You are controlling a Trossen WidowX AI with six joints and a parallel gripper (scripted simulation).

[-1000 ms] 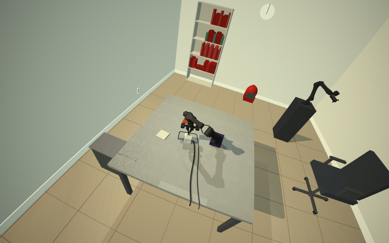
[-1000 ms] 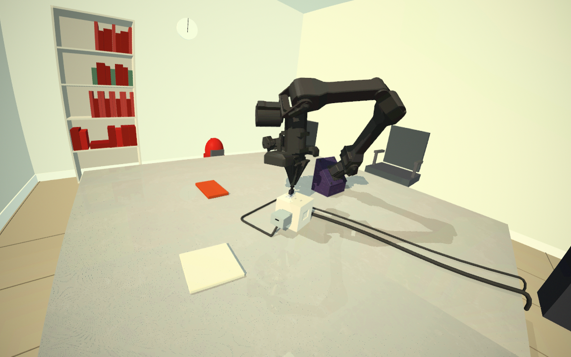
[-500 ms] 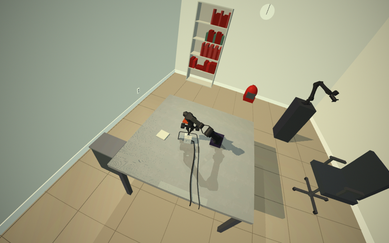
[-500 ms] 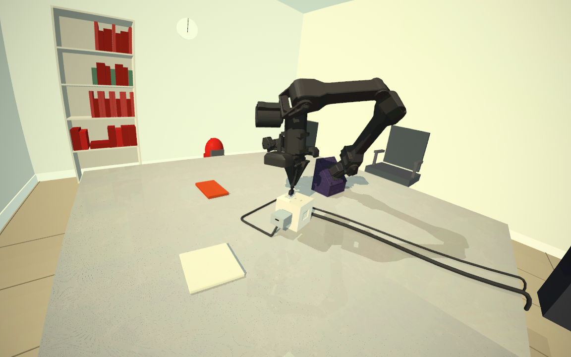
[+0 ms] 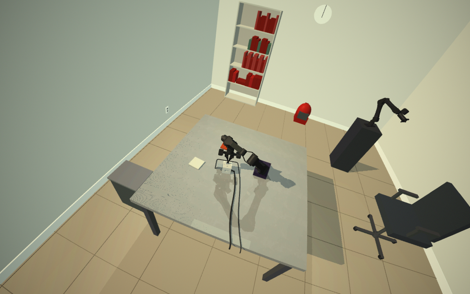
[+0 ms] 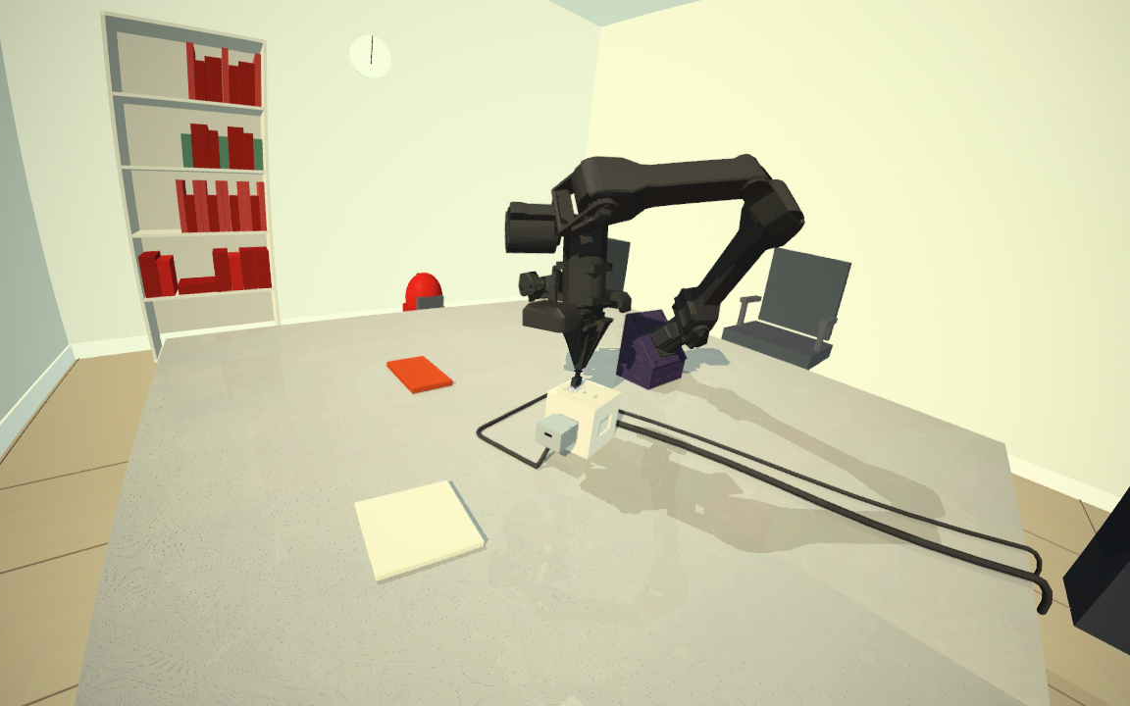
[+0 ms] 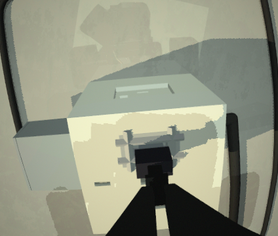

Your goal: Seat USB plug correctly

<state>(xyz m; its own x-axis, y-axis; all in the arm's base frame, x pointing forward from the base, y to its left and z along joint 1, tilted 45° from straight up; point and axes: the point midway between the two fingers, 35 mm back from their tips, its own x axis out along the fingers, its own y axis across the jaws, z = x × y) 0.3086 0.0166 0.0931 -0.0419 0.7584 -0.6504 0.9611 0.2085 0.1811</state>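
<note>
The cream power cube (image 5: 226, 168) (image 6: 576, 420) (image 7: 198, 196) stands upright on the table. The grey metal socket (image 7: 124, 152) is on its top face. The USB plug (image 7: 153, 157) shows as a small black block over the socket in the wrist view; its metal end is mostly hidden behind it. My gripper (image 7: 158, 195) (image 6: 578, 372) (image 5: 227, 161) points straight down above the cube and is shut on the USB plug. How deep the plug sits and which way round it is cannot be told.
A grey adapter (image 6: 556, 432) (image 7: 48, 157) sticks out of the cube's side. Black cables (image 6: 780, 491) (image 5: 233, 204) run from the cube across the table. A cream pad (image 6: 420, 529) (image 5: 196, 163) and an orange pad (image 6: 419, 374) lie nearby. The arm's purple base (image 6: 649, 373) stands behind the cube.
</note>
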